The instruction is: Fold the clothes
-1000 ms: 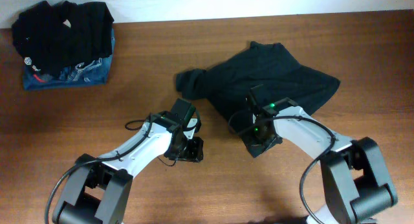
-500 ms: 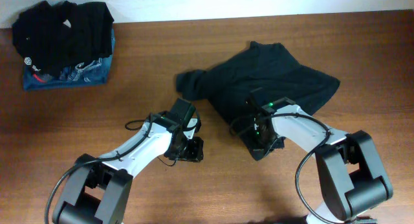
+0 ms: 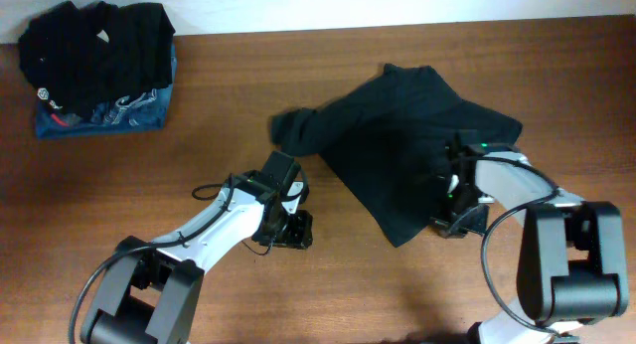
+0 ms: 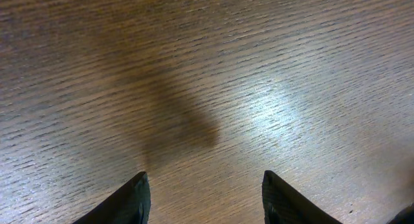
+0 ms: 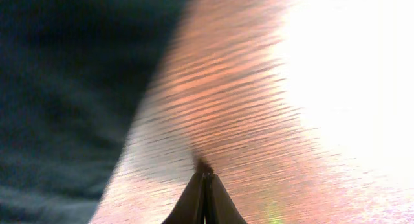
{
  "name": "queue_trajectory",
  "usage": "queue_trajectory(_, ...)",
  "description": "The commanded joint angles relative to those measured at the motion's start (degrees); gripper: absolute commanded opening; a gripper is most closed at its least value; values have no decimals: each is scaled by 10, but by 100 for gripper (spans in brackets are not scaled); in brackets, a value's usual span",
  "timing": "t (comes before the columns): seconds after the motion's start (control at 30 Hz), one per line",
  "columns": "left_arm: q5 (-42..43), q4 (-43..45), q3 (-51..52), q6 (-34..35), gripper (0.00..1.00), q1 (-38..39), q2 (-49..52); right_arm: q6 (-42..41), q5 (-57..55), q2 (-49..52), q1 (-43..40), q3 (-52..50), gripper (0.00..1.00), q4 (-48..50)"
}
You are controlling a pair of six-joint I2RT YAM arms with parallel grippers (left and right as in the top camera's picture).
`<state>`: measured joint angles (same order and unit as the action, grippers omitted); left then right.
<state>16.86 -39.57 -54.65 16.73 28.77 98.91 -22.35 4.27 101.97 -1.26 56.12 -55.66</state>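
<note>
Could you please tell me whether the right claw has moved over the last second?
Yes. The right claw, shut, has slid rightward across the black garment, farther from the folded pile at the far left.

You are looking at a robot workbench of the lab or test-room kind. A brown wood-grain table (image 3: pixel 199 135) runs up to a plain white wall (image 3: pixel 397 6) at 12 o'clock. Two white-and-black arms, the left arm (image 3: pixel 214 225) and the right arm (image 3: pixel 507 185), reach in from the 6 o'clock edge, and a loose cable (image 3: pixel 204 193) shows beside the left one. Folded garments (image 3: pixel 99 66) sit stacked at 10 o'clock, and a black garment (image 3: pixel 397 135) lies spread at 1 o'clock as work material.
</note>
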Motion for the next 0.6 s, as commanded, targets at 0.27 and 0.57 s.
queue_trajectory(0.27, -2, 1, -7, -1, 55, 0, 5, 29, 71, -47, -36, 19, 4, 23)
queue_trajectory(0.57, -2, 6, -7, -1, 62, 0, 5, 63, 72, -102, -2, 24, 4, 31)
